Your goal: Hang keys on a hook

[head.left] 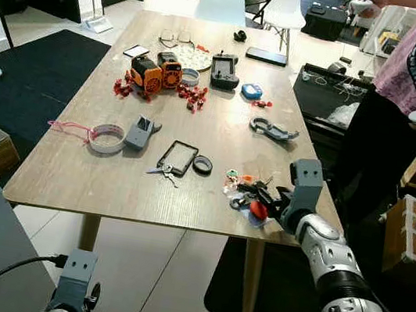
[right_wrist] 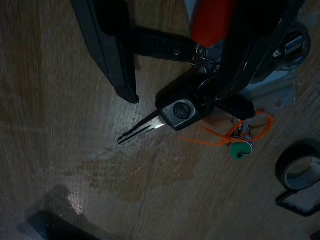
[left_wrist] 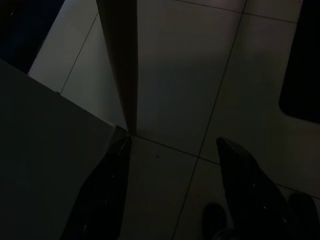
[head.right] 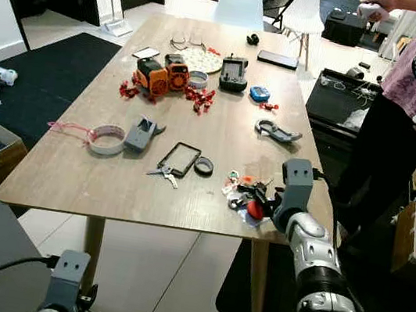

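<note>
Your right gripper (right_wrist: 175, 65) sat parted over the keys (right_wrist: 180, 112) at the bench's (head.left: 70, 174) near right edge; nothing grasped, hanging undone.

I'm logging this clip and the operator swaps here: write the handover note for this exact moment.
Right gripper: at the near right table edge, fingers open and straddling the car key bunch; no clamp seen.
Left gripper: hangs idle below the table, fingers open over the floor tiles.
Keys: the bunch, with red fob, lies flat on the wood. A second small key set lies beside the black frame.
Done: approach to the keys.
Left: close, lift, find a hook, hang them.
A person stands at the table's right.
</note>
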Controlling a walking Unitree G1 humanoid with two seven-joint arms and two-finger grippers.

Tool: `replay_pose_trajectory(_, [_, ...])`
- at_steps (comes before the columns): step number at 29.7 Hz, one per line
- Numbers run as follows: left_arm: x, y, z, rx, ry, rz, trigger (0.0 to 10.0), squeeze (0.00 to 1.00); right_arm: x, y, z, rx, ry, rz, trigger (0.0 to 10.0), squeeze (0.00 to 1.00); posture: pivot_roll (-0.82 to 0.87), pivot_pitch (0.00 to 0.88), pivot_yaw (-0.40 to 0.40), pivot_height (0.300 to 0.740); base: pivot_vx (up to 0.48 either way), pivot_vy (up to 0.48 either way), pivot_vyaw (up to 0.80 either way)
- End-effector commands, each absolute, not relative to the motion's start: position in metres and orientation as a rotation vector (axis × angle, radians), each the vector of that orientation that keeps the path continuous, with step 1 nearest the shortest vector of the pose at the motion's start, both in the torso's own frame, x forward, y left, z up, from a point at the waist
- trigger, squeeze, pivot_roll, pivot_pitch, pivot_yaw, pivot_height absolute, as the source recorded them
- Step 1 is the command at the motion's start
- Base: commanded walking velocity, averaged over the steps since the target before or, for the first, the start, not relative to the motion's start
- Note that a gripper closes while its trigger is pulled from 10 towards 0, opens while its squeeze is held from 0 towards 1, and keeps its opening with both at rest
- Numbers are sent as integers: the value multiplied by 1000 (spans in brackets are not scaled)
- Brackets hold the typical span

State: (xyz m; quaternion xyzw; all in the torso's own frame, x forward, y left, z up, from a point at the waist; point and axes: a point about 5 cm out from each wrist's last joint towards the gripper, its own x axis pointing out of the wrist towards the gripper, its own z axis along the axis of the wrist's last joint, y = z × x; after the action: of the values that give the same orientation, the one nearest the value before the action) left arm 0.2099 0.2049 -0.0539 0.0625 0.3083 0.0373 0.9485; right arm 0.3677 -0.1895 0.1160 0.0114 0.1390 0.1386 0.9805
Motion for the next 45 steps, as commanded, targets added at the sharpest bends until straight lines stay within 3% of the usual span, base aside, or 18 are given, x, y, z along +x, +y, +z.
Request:
replay_pose_trajectory(1, [204,212,-56,151,647,74,10000,0,367,-190,116,44,280,272,10000,0,54,55,-1,740,0,0,0])
replay_pose_trajectory(30, [204,214,-56,153,651,82,10000,0,371,-165,109,128,298,304,10000,0,68,80,-2,740,0,0,0])
replay_pose_trajectory(31, [204,213,-56,153,650,83,10000,0,372,-164,110,136,295,307,7804,0,66,83,0,740,0,0,0])
replay_pose_trajectory(33, [204,213,-56,153,650,83,10000,0,372,-163,110,141,293,309,7804,0,66,83,0,740,0,0,0])
replay_pose_trajectory(34, [204,213,-56,153,651,82,10000,0,372,-162,111,146,291,311,3804,0,65,84,1,740,0,0,0])
replay_pose_trajectory(36, [204,212,-56,154,653,79,10000,0,373,-161,111,152,291,313,902,0,64,85,2,740,0,0,0])
replay_pose_trajectory(38, [205,211,-56,155,654,76,10000,0,373,-161,111,156,292,313,0,0,63,86,2,740,0,0,0])
replay_pose_trajectory(45, [205,210,-57,163,657,65,10000,0,373,-162,111,156,295,312,0,0,62,90,2,740,0,0,0])
